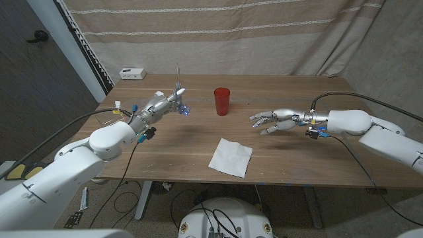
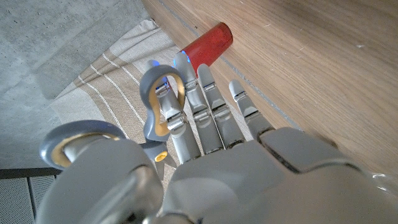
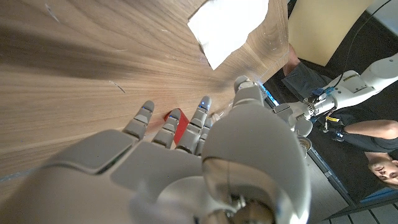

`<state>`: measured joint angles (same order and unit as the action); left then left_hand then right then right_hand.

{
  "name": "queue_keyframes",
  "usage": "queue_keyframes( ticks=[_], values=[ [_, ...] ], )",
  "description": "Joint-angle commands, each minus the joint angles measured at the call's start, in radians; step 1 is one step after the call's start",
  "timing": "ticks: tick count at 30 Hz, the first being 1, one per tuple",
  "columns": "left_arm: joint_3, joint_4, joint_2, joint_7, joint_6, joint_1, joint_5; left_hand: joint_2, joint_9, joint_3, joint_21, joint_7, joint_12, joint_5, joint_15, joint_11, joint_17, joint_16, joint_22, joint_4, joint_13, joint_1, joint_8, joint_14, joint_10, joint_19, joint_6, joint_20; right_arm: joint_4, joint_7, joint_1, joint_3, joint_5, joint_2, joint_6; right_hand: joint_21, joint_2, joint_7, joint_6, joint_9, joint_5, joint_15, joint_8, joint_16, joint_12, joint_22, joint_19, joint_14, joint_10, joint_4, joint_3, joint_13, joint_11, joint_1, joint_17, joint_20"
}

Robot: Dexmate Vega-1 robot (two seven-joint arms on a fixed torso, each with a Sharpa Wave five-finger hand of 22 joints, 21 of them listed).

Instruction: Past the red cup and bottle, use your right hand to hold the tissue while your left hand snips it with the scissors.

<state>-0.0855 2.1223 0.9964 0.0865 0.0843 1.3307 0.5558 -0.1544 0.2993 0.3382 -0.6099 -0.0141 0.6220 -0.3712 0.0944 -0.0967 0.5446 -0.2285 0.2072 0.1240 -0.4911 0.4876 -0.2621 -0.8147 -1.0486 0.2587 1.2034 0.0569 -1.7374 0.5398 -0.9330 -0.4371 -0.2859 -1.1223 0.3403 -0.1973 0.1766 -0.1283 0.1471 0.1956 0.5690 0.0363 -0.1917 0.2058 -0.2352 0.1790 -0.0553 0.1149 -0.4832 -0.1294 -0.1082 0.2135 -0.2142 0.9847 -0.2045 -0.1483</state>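
My left hand hovers over the table's left part and grips grey scissors, blades pointing up. Their yellow-lined handles sit around the fingers of that hand. The red cup stands upright at the table's middle, a little right of the scissors, and appears past my fingers as the red cup. A white tissue lies flat near the front edge. My right hand hangs open, fingers spread toward the cup, behind and right of the tissue. The cup peeks between the fingers of that hand.
A small white box sits at the table's back left corner. A striped curtain hangs behind it. A person is at the edge of the right wrist view, near my left arm.
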Motion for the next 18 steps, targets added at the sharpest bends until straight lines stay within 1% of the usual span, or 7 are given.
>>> queue_keyframes(
  ticks=[1, 4, 6, 8, 13, 16, 18],
  values=[
    [0.0, -0.001, -0.002, -0.002, 0.008, 0.005, 0.001, 0.0, 0.004, 0.0, 0.001, 0.028, 0.008, -0.004, 0.117, -0.058, 0.005, 0.003, 0.002, -0.005, -0.001, 0.011, 0.002, 0.002, -0.059, -0.004, -0.026, -0.003, -0.038, -0.024, -0.018, -0.006, 0.055, -0.025, -0.004, -0.001, 0.003, -0.006, -0.021, 0.001, -0.004, 0.107, 0.006, -0.007, 0.01, 0.004, 0.011, -0.02, 0.017, 0.0, 0.014, 0.0, -0.001, 0.021, -0.001, 0.0],
    [0.001, -0.002, -0.002, 0.001, 0.013, 0.005, 0.002, 0.0, 0.005, 0.0, 0.001, 0.029, 0.009, -0.004, 0.119, -0.059, 0.005, 0.003, 0.002, -0.005, -0.003, 0.011, 0.001, 0.002, -0.055, -0.004, -0.024, -0.004, -0.038, -0.042, -0.023, -0.007, 0.076, -0.02, 0.013, 0.0, 0.003, -0.005, -0.031, 0.001, -0.005, 0.105, 0.008, -0.008, 0.013, 0.004, 0.016, -0.025, 0.025, 0.001, 0.017, -0.001, 0.0, 0.024, -0.001, -0.001],
    [-0.002, -0.004, 0.001, 0.002, 0.006, 0.003, -0.014, 0.0, 0.005, 0.0, 0.002, 0.027, 0.009, -0.005, 0.118, -0.059, 0.005, 0.004, 0.002, -0.006, -0.002, 0.011, 0.002, 0.002, -0.055, -0.004, -0.026, -0.003, -0.04, -0.044, -0.026, -0.008, 0.073, -0.019, 0.008, 0.0, 0.002, -0.005, -0.034, 0.001, -0.006, 0.106, 0.008, -0.008, 0.014, 0.004, 0.016, -0.026, 0.027, 0.001, 0.017, -0.001, 0.0, 0.024, -0.001, -0.001],
    [0.0, -0.005, -0.005, 0.006, 0.003, 0.003, -0.01, 0.0, 0.005, 0.0, 0.002, 0.027, 0.008, -0.005, 0.119, -0.061, 0.006, 0.004, 0.002, -0.006, -0.002, 0.011, 0.003, 0.003, -0.05, -0.004, -0.027, -0.004, -0.044, -0.048, -0.028, -0.01, 0.082, -0.018, 0.004, 0.001, -0.001, -0.002, -0.039, 0.001, -0.007, 0.106, 0.009, -0.009, 0.016, 0.005, 0.019, -0.03, 0.032, 0.002, 0.017, -0.001, 0.0, 0.024, -0.001, -0.002],
    [-0.004, -0.007, 0.002, 0.012, -0.005, 0.002, -0.041, 0.0, 0.006, 0.0, 0.003, 0.025, 0.008, -0.005, 0.117, -0.06, 0.006, 0.004, 0.003, -0.006, 0.003, 0.011, 0.004, 0.004, -0.051, -0.003, -0.03, -0.004, -0.049, -0.057, -0.029, -0.017, 0.093, -0.006, 0.006, 0.001, -0.004, 0.0, -0.047, 0.001, -0.008, 0.108, 0.008, -0.011, 0.021, 0.005, 0.022, -0.04, 0.047, 0.003, 0.019, -0.002, 0.0, 0.026, -0.001, -0.001],
    [0.004, -0.007, -0.012, 0.0, 0.011, 0.003, 0.007, 0.0, 0.006, 0.0, 0.003, 0.026, 0.008, -0.005, 0.117, -0.06, 0.006, 0.005, 0.003, -0.007, 0.006, 0.011, 0.004, 0.004, -0.053, -0.002, -0.029, -0.004, -0.052, -0.041, -0.019, -0.026, 0.102, -0.004, 0.002, 0.002, -0.004, 0.0, -0.054, 0.001, -0.009, 0.111, 0.009, -0.011, 0.021, 0.005, 0.023, -0.042, 0.05, 0.004, 0.02, -0.002, 0.0, 0.027, 0.0, -0.001],
    [0.006, -0.007, -0.015, 0.004, 0.013, 0.004, 0.013, 0.0, 0.006, 0.0, 0.003, 0.027, 0.008, -0.005, 0.118, -0.061, 0.006, 0.005, 0.003, -0.007, 0.007, 0.011, 0.003, 0.004, -0.053, -0.002, -0.026, -0.004, -0.051, -0.034, -0.014, -0.031, 0.105, -0.001, 0.004, 0.003, -0.004, 0.002, -0.064, 0.001, -0.009, 0.11, 0.01, -0.013, 0.024, 0.005, 0.029, -0.049, 0.058, 0.005, 0.022, -0.002, 0.0, 0.029, 0.0, 0.002]
  ],
)
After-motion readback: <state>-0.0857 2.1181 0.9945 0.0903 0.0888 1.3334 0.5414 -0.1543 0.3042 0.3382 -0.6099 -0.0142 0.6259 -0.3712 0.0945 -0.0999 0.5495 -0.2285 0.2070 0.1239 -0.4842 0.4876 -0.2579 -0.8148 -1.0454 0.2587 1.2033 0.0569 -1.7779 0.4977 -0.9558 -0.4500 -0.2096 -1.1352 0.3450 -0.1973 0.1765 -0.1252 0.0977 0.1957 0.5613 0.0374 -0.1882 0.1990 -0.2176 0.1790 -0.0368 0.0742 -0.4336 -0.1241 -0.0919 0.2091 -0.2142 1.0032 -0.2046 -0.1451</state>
